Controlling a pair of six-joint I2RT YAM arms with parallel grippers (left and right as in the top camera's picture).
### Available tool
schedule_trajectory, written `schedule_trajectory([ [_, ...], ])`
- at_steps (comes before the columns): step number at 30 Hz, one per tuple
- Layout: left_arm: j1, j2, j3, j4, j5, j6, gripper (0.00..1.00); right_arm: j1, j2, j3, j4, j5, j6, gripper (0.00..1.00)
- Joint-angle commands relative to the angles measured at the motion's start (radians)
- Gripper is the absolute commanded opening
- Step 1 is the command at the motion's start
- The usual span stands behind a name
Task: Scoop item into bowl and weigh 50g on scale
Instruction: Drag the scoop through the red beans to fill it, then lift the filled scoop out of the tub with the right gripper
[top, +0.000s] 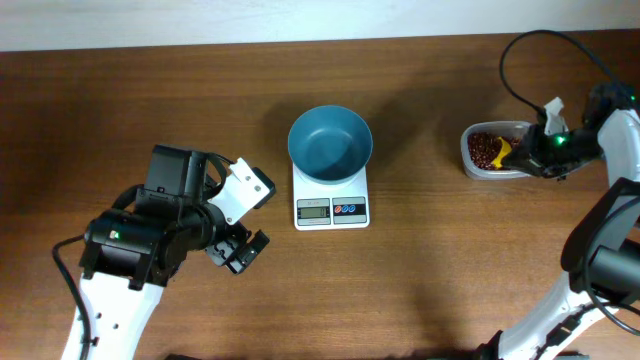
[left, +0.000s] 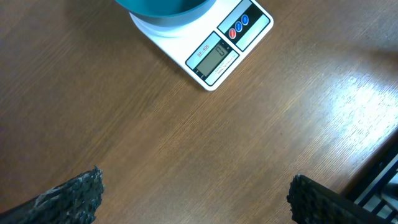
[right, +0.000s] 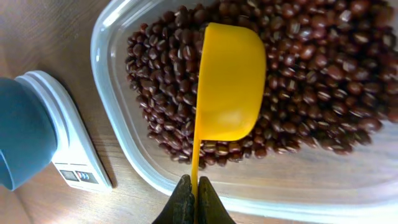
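1. Beans (right: 311, 81): a loose, dark red-brown mass lying in a clear tub (right: 118, 124) at the right side of the table (top: 200, 100), well apart from the scale.
2. Scoop (right: 230, 87): yellow, over the beans inside the tub.
   - In the right wrist view its long axis runs straight up the frame, with the handle toward the gripper and the cup at the far end.
   - It is rolled onto its edge, so the handle shows as a thin line and the cup bulges to the right of that line.
   - In the overhead view the axis lies roughly across the table, cup end toward the scale.
   - Whether the cup touches the beans cannot be told.
3. Right gripper (right: 193, 199): fingers pressed together on the end of the scoop handle, at the tub's right end.
4. Bowl (top: 330, 143): teal-blue, upright, seated on the scale platform at mid-table. The overhead view shows its inside as plain blue.
5. Scale (top: 332, 208): white, its display and its red and blue buttons facing the near table edge.
6. Left gripper (left: 196, 199): fingers (left: 74, 196) spread wide apart with bare wood between them, high over the table and near the scale's front-left corner.
7. View differences:
   - The left wrist view brings the scale display close, though its reading is still too small to make out.
   - Only the right wrist view shows single beans and the scoop's tilt.
   - Only the overhead view shows both arms and the gap between tub and scale.
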Motion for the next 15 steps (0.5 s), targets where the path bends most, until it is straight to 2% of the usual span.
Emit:
schedule_trajectory([
  [1,0.006,0.007,0.018,0.002,0.000,0.019,0.99,-0.023,0.008,-0.015,-0.011,-0.093,-0.041,0.04],
  [15,0.006,0.007,0.018,0.002,0.000,0.019,0.99,-0.075,0.008,-0.027,-0.007,-0.161,-0.098,0.04],
])
